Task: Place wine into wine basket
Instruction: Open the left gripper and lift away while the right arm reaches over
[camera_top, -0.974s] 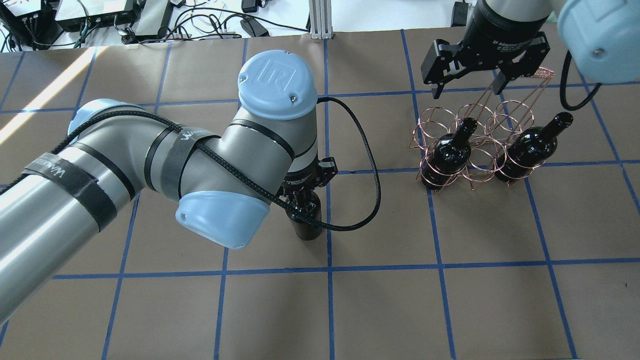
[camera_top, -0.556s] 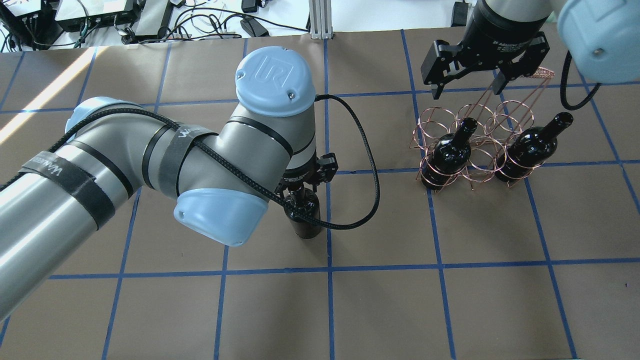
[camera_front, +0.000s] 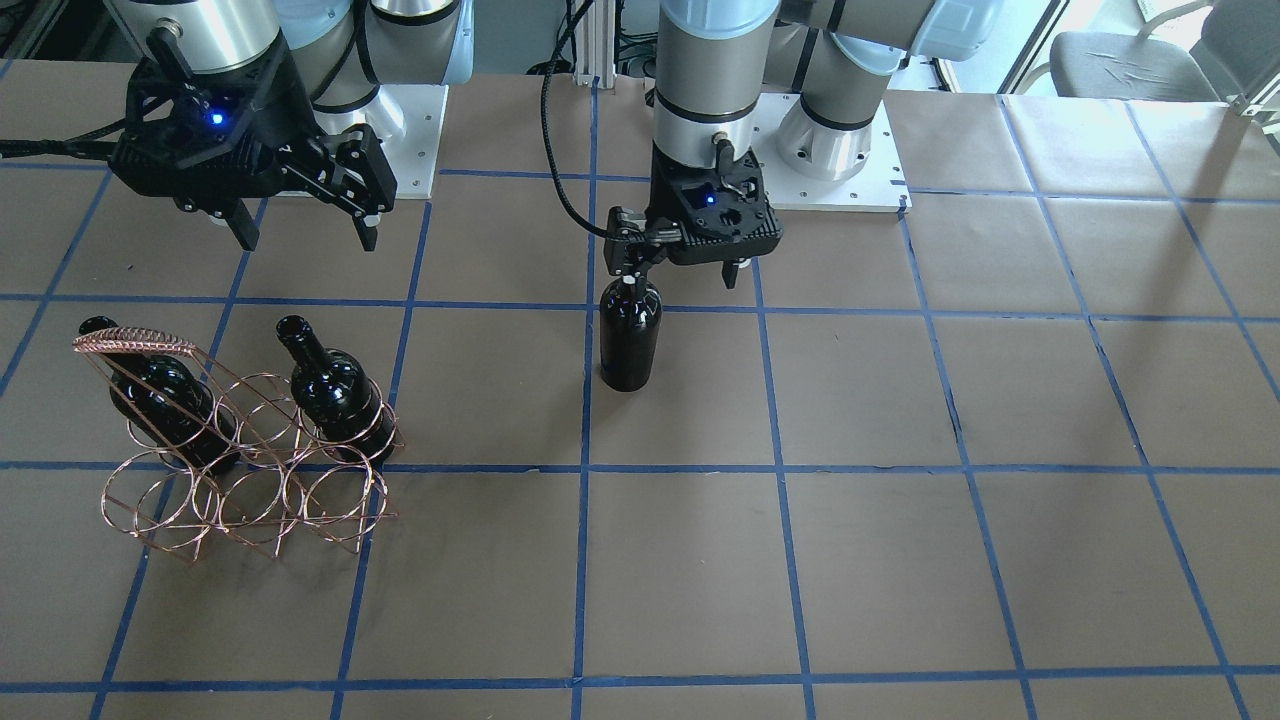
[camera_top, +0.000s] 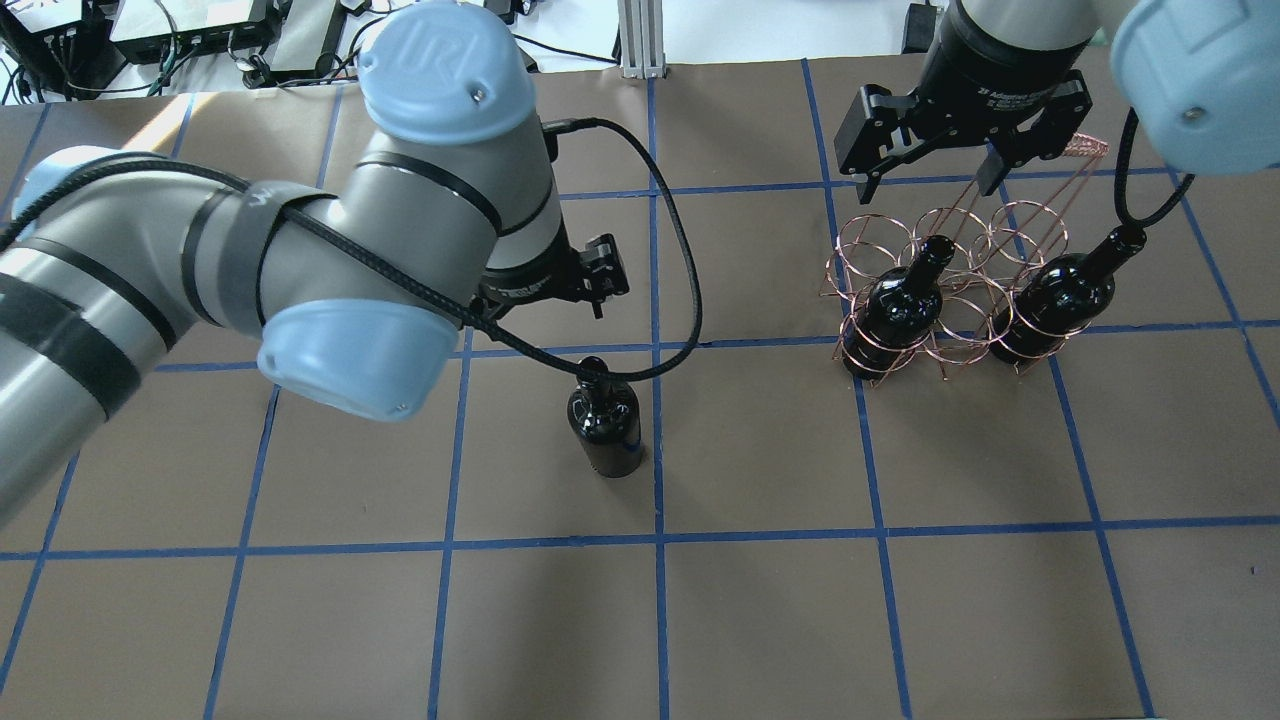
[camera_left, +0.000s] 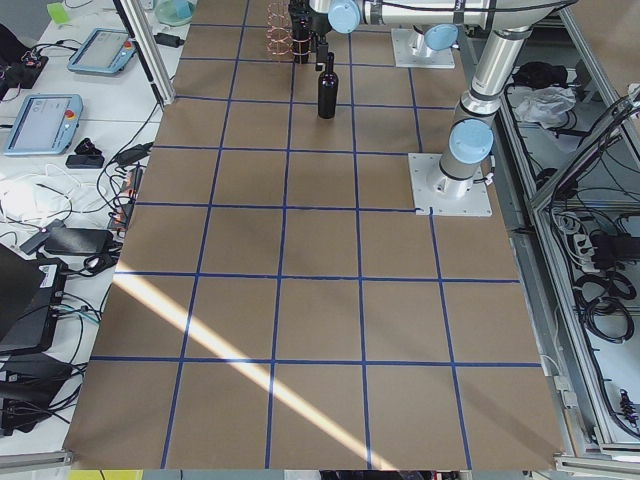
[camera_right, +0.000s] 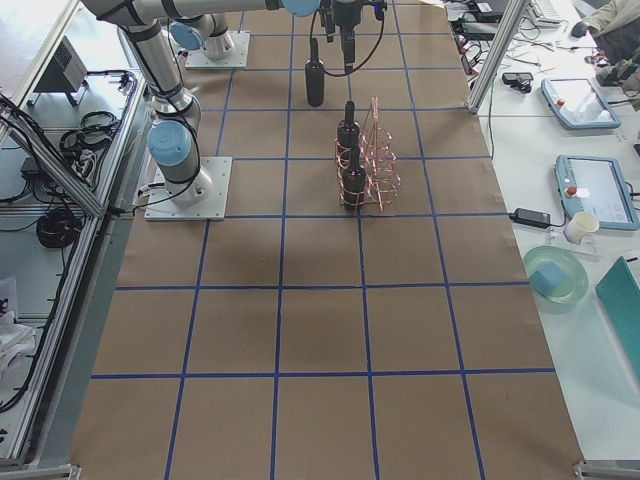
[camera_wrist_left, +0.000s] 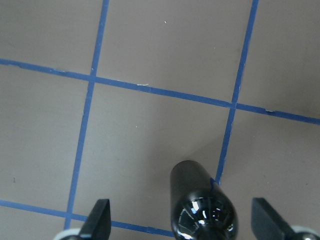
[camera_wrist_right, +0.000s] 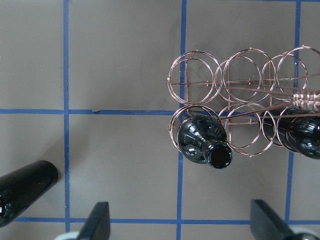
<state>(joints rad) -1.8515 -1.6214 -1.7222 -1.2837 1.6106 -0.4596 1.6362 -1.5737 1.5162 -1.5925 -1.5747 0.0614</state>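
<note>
The table (camera_top: 900, 620), covered in brown paper with a blue tape grid, carries everything. The left arm (camera_top: 250, 260) reaches in over its middle and the right arm (camera_top: 1010, 40) hangs over the far right.

The wine basket (camera_front: 135, 341) stands on the right side of the table. It holds two other bottles (camera_top: 900, 310) in the end rings of the row on the robot's side. The ring between them and the whole far row are open.

The wine (camera_top: 605, 425) stands upright on the table near the middle, well left of the basket and apart from it.

The left gripper (camera_front: 640, 262) hovers just above the wine's mouth. Its fingers (camera_wrist_left: 100, 217) are spread wide to either side and clear of the glass.

The right gripper (camera_top: 925, 178) hangs over the far side of the basket, also spread wide and holding nothing.
</note>
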